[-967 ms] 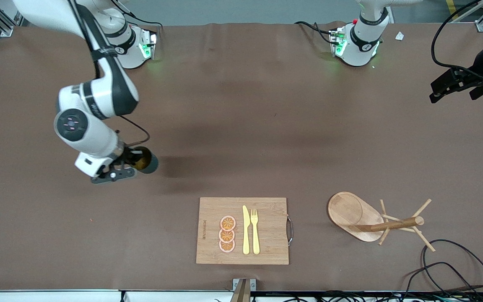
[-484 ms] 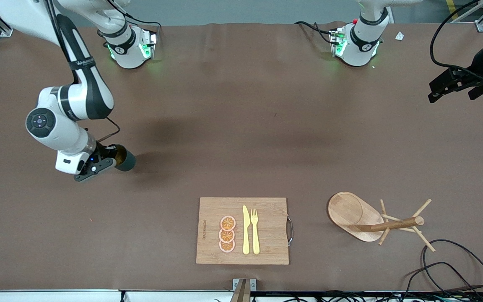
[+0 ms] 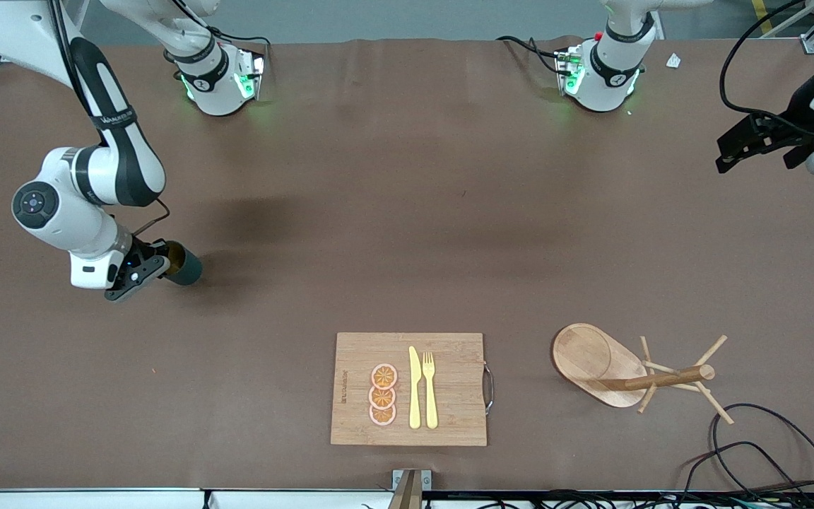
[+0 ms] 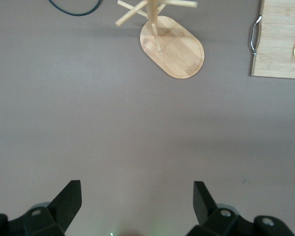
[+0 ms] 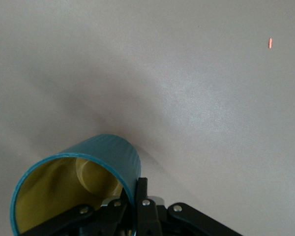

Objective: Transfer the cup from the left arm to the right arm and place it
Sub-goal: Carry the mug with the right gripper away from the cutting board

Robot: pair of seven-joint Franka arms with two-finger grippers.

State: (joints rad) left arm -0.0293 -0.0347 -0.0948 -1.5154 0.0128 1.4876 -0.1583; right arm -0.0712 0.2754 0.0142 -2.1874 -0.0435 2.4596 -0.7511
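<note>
The cup (image 3: 185, 268), teal outside and ochre-yellow inside, hangs tipped on its side over the bare brown table toward the right arm's end. My right gripper (image 3: 164, 264) is shut on the cup's rim. In the right wrist view one finger lies inside the cup (image 5: 96, 167) and one outside, where the right gripper (image 5: 135, 199) pinches the wall. The handle is hidden. My left gripper (image 3: 738, 150) waits up over the left arm's end of the table. It stands open in the left wrist view, where the left gripper (image 4: 136, 200) has only table between its fingers.
A wooden cutting board (image 3: 453, 403) with orange slices (image 3: 383, 394), a yellow knife (image 3: 415, 387) and a fork (image 3: 429, 389) lies near the front camera. Beside it, toward the left arm's end, is a wooden mug tree (image 3: 594, 357), standing upright. Black cables (image 3: 767, 442) loop at that corner.
The right arm has carried the cup toward its own end of the table, still shut on it. The left gripper has barely shifted.
</note>
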